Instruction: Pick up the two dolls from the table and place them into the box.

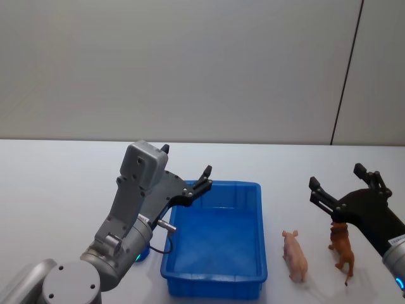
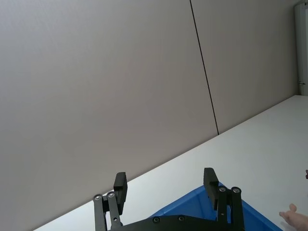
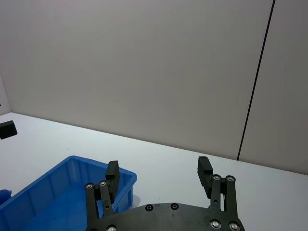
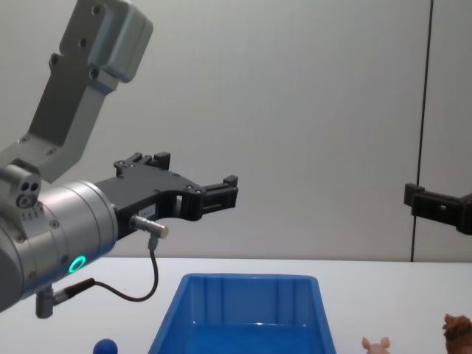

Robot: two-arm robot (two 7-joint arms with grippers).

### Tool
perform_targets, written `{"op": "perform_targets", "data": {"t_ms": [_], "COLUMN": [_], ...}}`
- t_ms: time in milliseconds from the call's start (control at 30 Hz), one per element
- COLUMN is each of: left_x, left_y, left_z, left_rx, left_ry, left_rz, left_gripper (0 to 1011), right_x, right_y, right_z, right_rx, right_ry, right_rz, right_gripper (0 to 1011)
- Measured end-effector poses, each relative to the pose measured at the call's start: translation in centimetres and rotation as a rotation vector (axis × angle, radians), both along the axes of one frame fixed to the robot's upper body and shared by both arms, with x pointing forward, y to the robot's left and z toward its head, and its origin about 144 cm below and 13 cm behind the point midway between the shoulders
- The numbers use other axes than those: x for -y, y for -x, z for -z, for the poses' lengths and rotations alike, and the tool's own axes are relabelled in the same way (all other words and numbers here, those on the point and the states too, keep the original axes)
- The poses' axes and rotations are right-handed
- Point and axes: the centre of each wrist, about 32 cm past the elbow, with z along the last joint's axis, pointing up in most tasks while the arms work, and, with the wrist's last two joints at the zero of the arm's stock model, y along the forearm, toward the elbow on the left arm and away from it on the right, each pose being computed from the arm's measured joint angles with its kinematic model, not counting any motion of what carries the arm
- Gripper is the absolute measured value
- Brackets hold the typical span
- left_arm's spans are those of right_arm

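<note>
The blue box (image 1: 212, 280) sits on the white table (image 1: 63, 190) and nothing lies inside it. Just right of the box a pale pink doll (image 1: 295, 255) lies on the table, and the reddish-brown doll (image 1: 342, 246) stands a little farther right. In the chest view the two dolls (image 4: 376, 344) (image 4: 459, 328) poke up at the lower right. My right gripper (image 1: 338, 177) hangs open and empty in the air above the brown doll. Over the box's far left corner, my left gripper (image 1: 188, 161) is raised, open and empty.
A small dark-blue ball (image 4: 105, 346) rests on the table left of the box, beneath my left arm. A plain grey wall with a dark vertical seam (image 1: 347, 73) stands behind the table. White tabletop stretches to the far left and behind the box.
</note>
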Motion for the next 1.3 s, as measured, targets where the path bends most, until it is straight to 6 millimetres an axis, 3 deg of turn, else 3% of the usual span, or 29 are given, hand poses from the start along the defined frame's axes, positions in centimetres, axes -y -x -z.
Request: {"op": "perform_targets", "data": {"t_ms": [1300], "left_x": [0.0], "left_y": [0.0], "left_z": [0.0], "left_rx": [0.0], "left_ry": [0.0], "left_rz": [0.0], "left_gripper": [1001], "right_x": [-0.01], "right_y": [0.0], "right_z": [0.0], "right_rx": [0.0], "right_ry": [0.0], "right_rz": [0.0], "right_gripper": [999]}}
